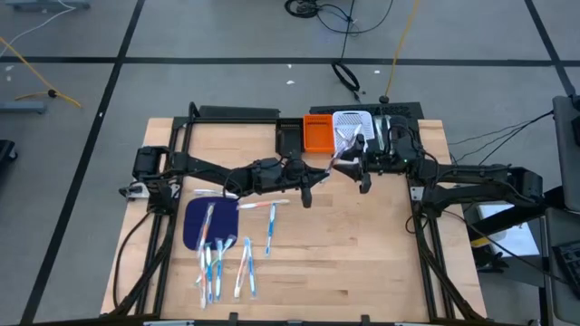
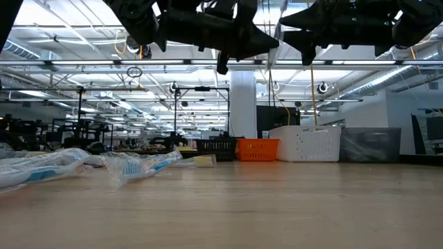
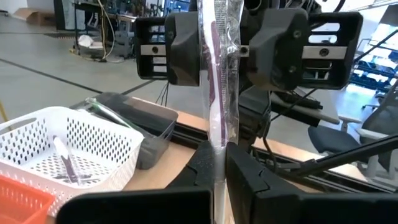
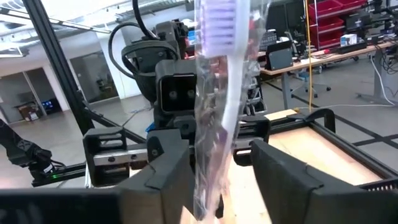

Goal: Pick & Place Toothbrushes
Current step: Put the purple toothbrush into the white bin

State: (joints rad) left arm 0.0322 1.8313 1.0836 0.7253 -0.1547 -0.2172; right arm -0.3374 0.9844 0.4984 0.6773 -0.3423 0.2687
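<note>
Left gripper (image 3: 219, 163) clamps wrapped purple toothbrush (image 3: 217, 81); right gripper (image 4: 214, 165) straddles it, unclosed; early left release risks a drop

Bare table (image 1: 362, 254) lies open from 3 to 6 o'clock; toothbrushes (image 1: 222, 258) clutter 7 o'clock, bins (image 1: 319, 134) block 12.

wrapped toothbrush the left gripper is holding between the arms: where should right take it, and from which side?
Take the held toothbrush on its free handle, between the left gripper, which pinches one end, and the bristle head. Probably come from opposite the left arm, fingers straddling the thin shaft. The right gripper is already posed that way, open.
</note>
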